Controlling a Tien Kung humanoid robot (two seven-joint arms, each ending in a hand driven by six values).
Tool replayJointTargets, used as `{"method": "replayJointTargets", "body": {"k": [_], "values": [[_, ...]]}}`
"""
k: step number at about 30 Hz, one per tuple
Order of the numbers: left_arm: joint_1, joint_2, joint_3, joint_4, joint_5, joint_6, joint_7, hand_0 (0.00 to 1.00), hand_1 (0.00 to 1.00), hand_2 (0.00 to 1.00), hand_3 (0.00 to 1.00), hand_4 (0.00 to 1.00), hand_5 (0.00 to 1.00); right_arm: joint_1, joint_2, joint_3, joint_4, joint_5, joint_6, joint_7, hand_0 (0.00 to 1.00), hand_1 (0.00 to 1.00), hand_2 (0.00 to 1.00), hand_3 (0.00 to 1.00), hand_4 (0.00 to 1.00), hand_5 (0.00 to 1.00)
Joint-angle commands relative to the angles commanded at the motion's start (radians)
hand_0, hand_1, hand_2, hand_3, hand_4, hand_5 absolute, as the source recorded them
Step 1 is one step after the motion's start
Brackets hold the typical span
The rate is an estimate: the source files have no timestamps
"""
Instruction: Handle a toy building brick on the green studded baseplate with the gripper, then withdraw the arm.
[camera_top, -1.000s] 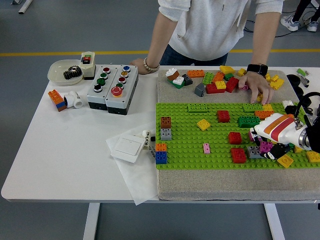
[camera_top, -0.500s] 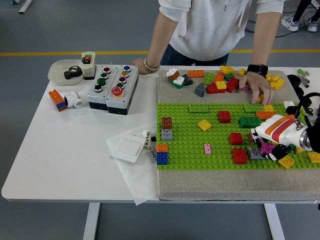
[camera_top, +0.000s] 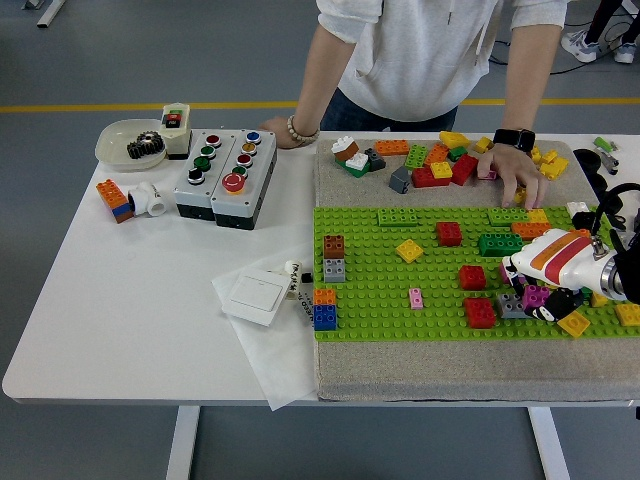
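The green studded baseplate (camera_top: 380, 270) lies on a grey mat at the table's right, with several bricks on it. My right hand (camera_top: 545, 302), in a white and orange shell, comes in from the right edge. Its black fingers are curled on a magenta brick (camera_top: 533, 295) that sits next to a grey brick (camera_top: 509, 304) at the plate's front right. A red brick (camera_top: 478, 312) lies just left of them and a yellow brick (camera_top: 573, 322) just right. My left arm is out of view.
A person stands at the far side, one hand (camera_top: 515, 178) resting on bricks at the plate's far right edge, the other (camera_top: 290, 130) on the table. A loose brick pile (camera_top: 430, 160) lies behind the plate. A button box (camera_top: 222, 177), a bowl (camera_top: 130, 145) and a white switch (camera_top: 255, 296) are at the left.
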Motion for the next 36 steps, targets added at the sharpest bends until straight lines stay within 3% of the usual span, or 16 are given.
{"method": "replayJointTargets", "body": {"k": [36], "values": [[0.0,0.0,0.006,-0.001,-0.011,0.001,-0.002,0.741,0.752,0.786,0.6,0.625,0.648,-0.012,0.007,0.014,-0.01,-0.004,-0.002,0.004,0.197,0.385,0.494,0.655,0.807,0.002]]}}
